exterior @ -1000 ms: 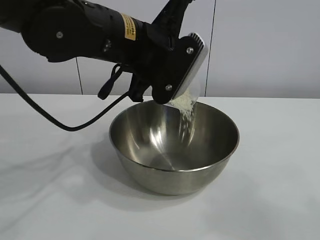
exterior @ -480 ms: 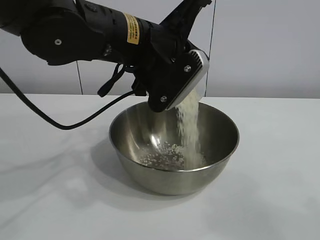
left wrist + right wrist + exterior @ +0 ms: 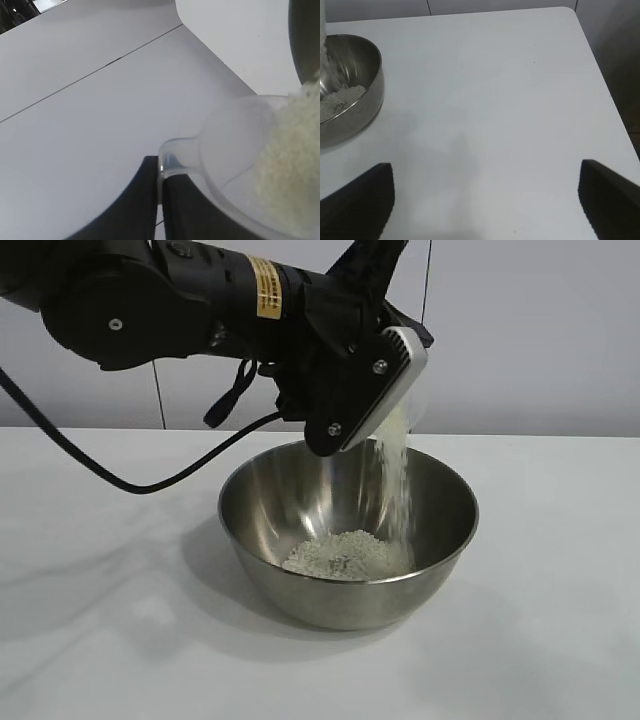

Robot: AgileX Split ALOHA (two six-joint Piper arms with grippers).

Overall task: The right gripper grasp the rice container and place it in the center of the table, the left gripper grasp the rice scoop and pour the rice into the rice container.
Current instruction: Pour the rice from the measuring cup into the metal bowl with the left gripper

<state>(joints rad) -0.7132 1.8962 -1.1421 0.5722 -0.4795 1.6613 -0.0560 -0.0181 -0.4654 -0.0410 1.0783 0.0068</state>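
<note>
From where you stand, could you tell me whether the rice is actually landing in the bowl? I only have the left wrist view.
Observer: Yes, the rice forms a pale heap on the floor of the rice container, with a thin stream falling from the rice scoop.
Operator: Thank you. Is the scoop above the bowl's middle?
Observer: No, it hangs tilted over the far rim, toward the exterior view's right.
Operator: And where is the right gripper, please?
Observer: The right gripper is open over bare table, apart from the bowl.
Operator: Has any rice spilled outside?
Observer: None shows on the table around it.
</note>
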